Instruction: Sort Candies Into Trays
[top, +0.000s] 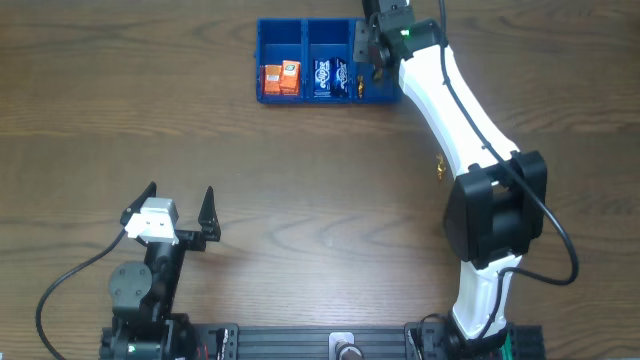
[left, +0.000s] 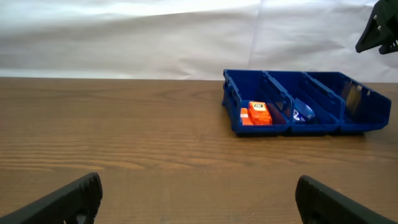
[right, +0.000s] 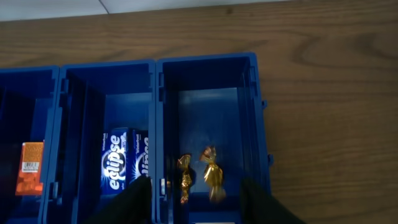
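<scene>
The right gripper (right: 199, 198) sits closest to its own lens, its dark fingers (right: 138, 200) spread wide with nothing pinched between them. They hang above the end compartment (right: 254, 106) of the blue tray (right: 155, 65), the one at the tray's right end in the top view. On that compartment's floor lie two gold-wrapped sweets (right: 213, 174), close together and under the gap between the fingers. Open jaws over sweets lying loose in the bin read to me as the letting-go end of a placing step, not a pick.

The tray explains the placing, since each compartment keeps one kind. The middle one holds the blue gum packs (right: 115, 162) and the far one the orange packets (right: 31, 167), so gold wrappers belong where the gripper hangs.

Further out, a small loose sweet (top: 438, 166) of the same gold lies on the wooden table (top: 300, 200), beside the right arm and well apart from the tray. It is likely the next thing to fetch, and it should go to the same compartment.

The left gripper (top: 180, 197) is held up near its base, jaws spread and empty, facing the tray from well away, which leaves the tray to the right arm
</scene>
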